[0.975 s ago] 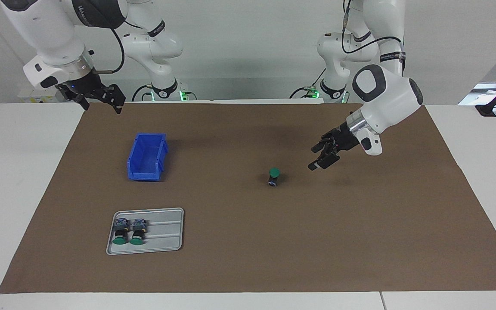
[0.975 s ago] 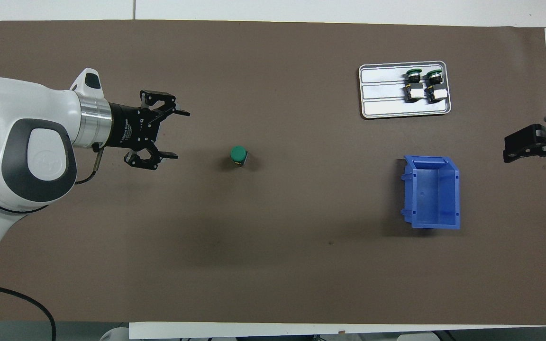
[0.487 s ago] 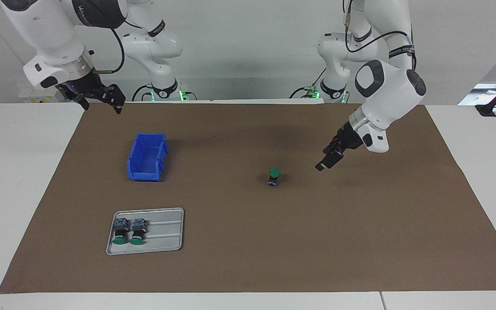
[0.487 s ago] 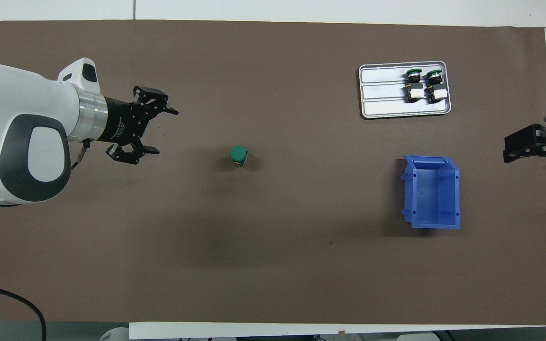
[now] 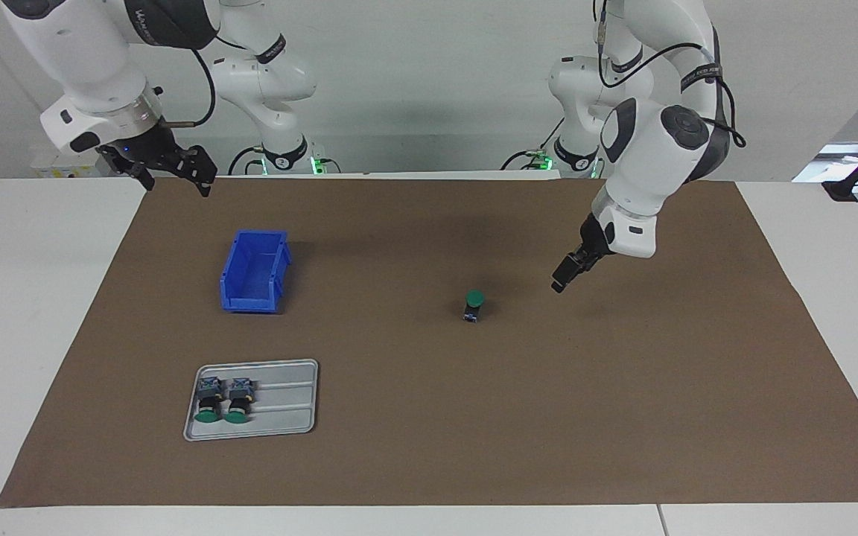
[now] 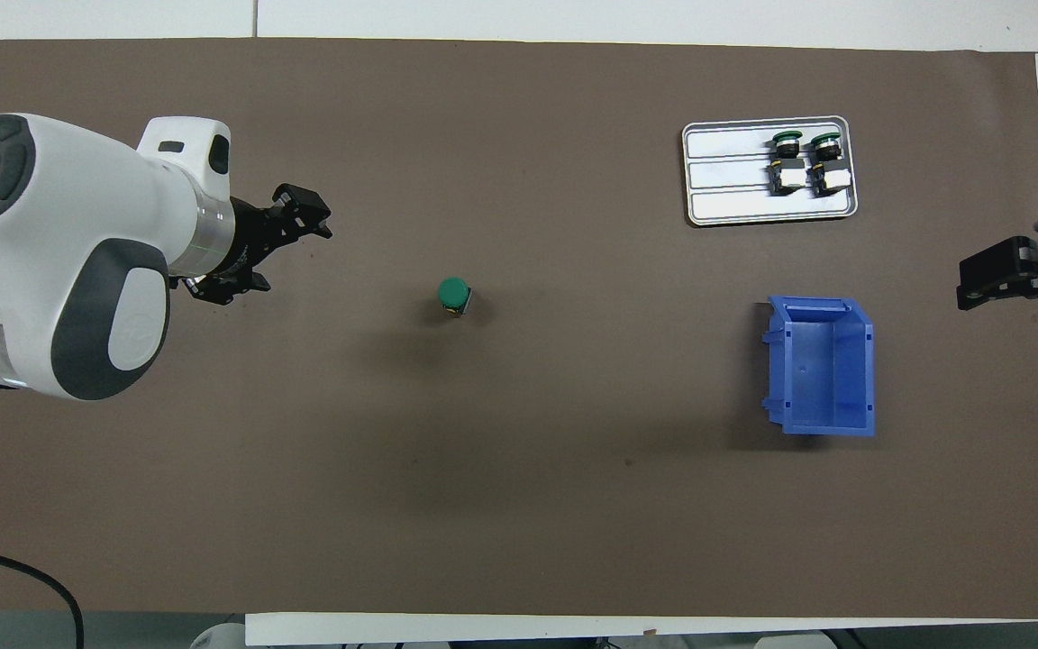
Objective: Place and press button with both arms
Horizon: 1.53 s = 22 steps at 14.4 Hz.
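A button point(image 5: 474, 304) with a green cap stands upright on the brown mat point(image 5: 429, 447), cap up; in the overhead view the button point(image 6: 453, 293) stands alone mid-mat. My left gripper point(image 5: 561, 279) hangs open and empty well above the mat, a short way from the button toward the left arm's end. From overhead, the left gripper point(image 6: 289, 254) points at the button with its fingers apart. My right gripper point(image 5: 176, 182) waits open and empty, raised over the mat's edge at the right arm's end, and the right gripper point(image 6: 974, 284) shows at the overhead frame's edge.
A grey tray point(image 5: 287, 402) holding two more green-capped buttons point(image 5: 209, 402) lies farthest from the robots, toward the right arm's end. An empty blue bin point(image 5: 254, 272) stands nearer to the robots than the tray. Overhead, the tray point(image 6: 726, 180) and bin point(image 6: 821, 365) show again.
The left arm's wrist has rolled and its elbow swung up; the left gripper drew slightly back from the button. The right arm and the button have stayed still.
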Tool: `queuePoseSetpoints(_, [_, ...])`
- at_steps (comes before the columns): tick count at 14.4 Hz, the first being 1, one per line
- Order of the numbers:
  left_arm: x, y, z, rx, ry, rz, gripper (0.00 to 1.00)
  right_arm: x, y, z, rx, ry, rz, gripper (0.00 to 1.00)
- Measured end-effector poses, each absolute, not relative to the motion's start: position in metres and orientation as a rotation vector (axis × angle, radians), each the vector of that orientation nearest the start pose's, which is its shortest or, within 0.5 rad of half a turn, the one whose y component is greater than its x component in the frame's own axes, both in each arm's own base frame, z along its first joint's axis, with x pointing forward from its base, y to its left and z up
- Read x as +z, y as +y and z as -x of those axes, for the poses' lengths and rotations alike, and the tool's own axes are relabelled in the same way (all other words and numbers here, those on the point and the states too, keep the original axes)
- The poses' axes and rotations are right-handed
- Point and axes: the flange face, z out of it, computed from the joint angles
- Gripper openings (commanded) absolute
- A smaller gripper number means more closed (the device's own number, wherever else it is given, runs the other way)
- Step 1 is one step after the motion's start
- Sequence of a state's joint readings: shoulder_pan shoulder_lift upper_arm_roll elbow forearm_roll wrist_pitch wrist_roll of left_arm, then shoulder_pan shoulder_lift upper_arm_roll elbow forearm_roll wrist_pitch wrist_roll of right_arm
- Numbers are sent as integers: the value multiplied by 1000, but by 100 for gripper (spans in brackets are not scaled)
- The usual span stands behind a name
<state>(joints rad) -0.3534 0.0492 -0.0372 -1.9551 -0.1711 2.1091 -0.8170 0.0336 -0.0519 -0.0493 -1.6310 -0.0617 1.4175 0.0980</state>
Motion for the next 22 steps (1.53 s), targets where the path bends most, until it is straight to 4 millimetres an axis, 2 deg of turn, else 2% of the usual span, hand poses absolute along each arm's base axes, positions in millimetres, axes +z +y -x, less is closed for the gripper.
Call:
queuePoseSetpoints(4, [472, -234, -530, 14, -436, 3278, 98, 613, -16, -520, 255, 188, 3191, 98])
queuePoseSetpoints(5, [475, -236, -530, 7, -354, 3288, 94, 613, -16, -520, 255, 188, 3191, 98])
queuePoseSetpoints(6, [475, -240, -529, 5, -291, 3294, 85, 613, -16, -520, 255, 188, 3191, 98])
queuePoseSetpoints(7, [473, -250, -527, 11, -240, 3296, 71, 613, -16, -520, 255, 188, 3191, 98])
queuePoseSetpoints(9, [466, -277, -525, 53, -158, 3288, 38, 613, -16, -520, 255, 188, 3191, 98])
queuePoseSetpoints(10, [461, -294, -524, 80, -132, 3282, 26, 613, -16, -520, 255, 188, 3191, 98])
queuePoseSetpoints(11, [456, -312, -524, 100, -131, 3277, 17, 613, -16, -520, 255, 188, 3191, 98])
queuePoseSetpoints(13, [444, -347, -521, 133, -133, 3252, 5, 613, -16, -520, 255, 188, 3191, 98])
queuePoseSetpoints(16, [426, -378, -520, 140, -122, 3213, 1, 613, -16, -520, 255, 188, 3191, 98])
queuePoseSetpoints(22, [404, -382, -528, 143, -165, 3189, 0, 613, -16, -520, 255, 188, 3191, 98])
